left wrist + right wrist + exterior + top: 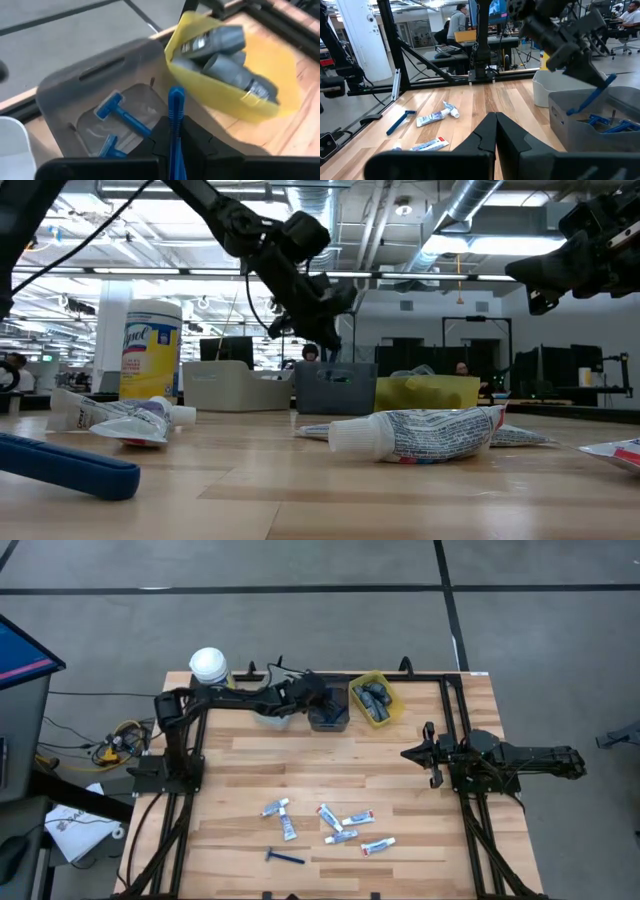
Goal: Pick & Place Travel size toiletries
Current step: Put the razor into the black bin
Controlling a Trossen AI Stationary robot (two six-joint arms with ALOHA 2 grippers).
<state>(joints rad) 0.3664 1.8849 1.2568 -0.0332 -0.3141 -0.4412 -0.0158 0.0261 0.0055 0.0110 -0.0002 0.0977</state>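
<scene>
High view: wooden surface with both arms in sight, bins along the far edge and toiletries scattered near the front edge.
Left gripper: raised over the dark bin, jaws pinching a blue razor whose handle sticks out past the fingertips.
Razor in the jaws: tilted above the bin's opening, touching neither the bin nor its contents; the right wrist view shows it hanging slanted over the rim.
Dark bin: directly below the left jaws, with at least two more blue razors lying on its floor.
Yellow bin: just beside the dark bin, on the side away from the left arm's base, holding dark grey mini bottles.
Pale bin: on the other side of the dark bin, under the left arm.
Right gripper: well apart from the bins, above bare wood, jaws pressed together and holding nothing.
Toothpaste tubes: several small white ones lying loose, well away from both jaws.
Loose razor: flat by the front edge, beside the tubes.
Wipes jar: yellow with a white lid, upright at the far corner behind the left arm.
</scene>
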